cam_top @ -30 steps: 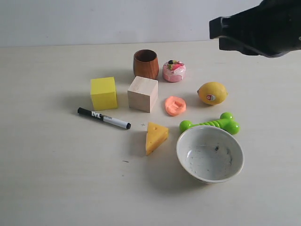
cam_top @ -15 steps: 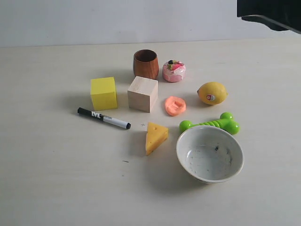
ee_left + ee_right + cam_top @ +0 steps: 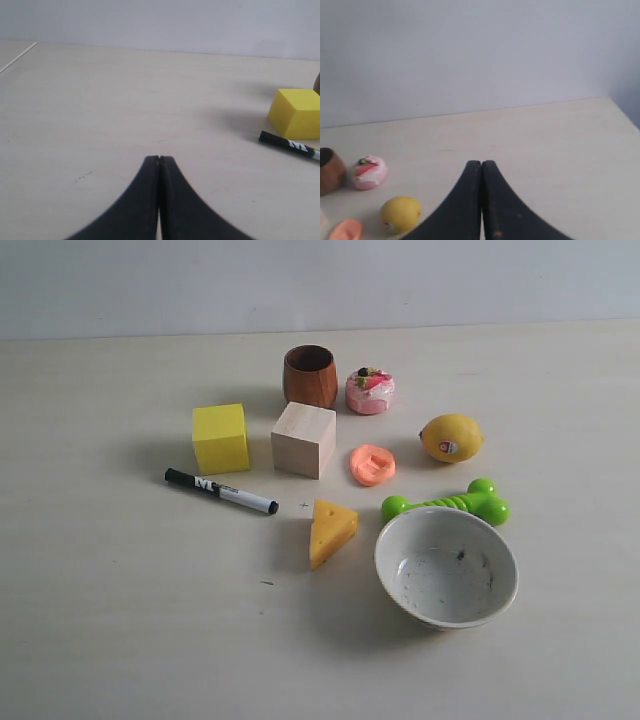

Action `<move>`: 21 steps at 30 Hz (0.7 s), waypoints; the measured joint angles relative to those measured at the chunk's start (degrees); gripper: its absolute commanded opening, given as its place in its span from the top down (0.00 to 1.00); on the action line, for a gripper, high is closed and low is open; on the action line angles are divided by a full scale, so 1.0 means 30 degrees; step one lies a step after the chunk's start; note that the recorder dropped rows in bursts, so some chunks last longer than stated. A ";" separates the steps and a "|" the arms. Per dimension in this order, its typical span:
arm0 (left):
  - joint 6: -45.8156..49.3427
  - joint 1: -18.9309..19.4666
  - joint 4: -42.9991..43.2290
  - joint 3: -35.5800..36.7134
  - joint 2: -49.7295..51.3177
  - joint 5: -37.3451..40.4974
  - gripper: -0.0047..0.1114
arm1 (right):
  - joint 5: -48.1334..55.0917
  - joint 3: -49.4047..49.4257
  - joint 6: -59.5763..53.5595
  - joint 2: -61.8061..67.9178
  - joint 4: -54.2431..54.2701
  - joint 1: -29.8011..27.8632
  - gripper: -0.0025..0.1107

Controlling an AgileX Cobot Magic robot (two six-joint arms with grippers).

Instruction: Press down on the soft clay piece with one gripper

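The soft clay piece (image 3: 372, 464), a salmon-orange oval lump with grooved dents, lies on the table between the wooden cube and the lemon. Its edge also shows in the right wrist view as the clay piece (image 3: 346, 231). Neither arm appears in the exterior view. My right gripper (image 3: 481, 163) is shut with nothing in it, well away from the clay and raised above the table. My left gripper (image 3: 159, 158) is shut and empty over bare table, far to the left of the yellow cube.
Around the clay: wooden cube (image 3: 303, 439), yellow cube (image 3: 220, 438), brown cup (image 3: 310, 376), pink toy cake (image 3: 369, 391), lemon (image 3: 451, 437), green bone toy (image 3: 447, 504), cheese wedge (image 3: 330, 531), white bowl (image 3: 446, 566), black marker (image 3: 221, 491).
The right arm has withdrawn up and to the right, leaving the exterior view entirely. The objects on the table have not moved.
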 measured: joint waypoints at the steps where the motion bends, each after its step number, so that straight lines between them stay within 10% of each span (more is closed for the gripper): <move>1: 0.0000 0.0000 0.0000 0.0000 0.0000 0.0000 0.96 | -0.0242 0.0493 -0.0057 -0.0552 -0.0197 -0.0399 0.98; 21: 0.0000 0.0000 0.0000 0.0000 0.0000 0.0000 0.96 | -0.3750 0.8729 -0.0291 -0.7859 -0.0903 -0.2407 0.98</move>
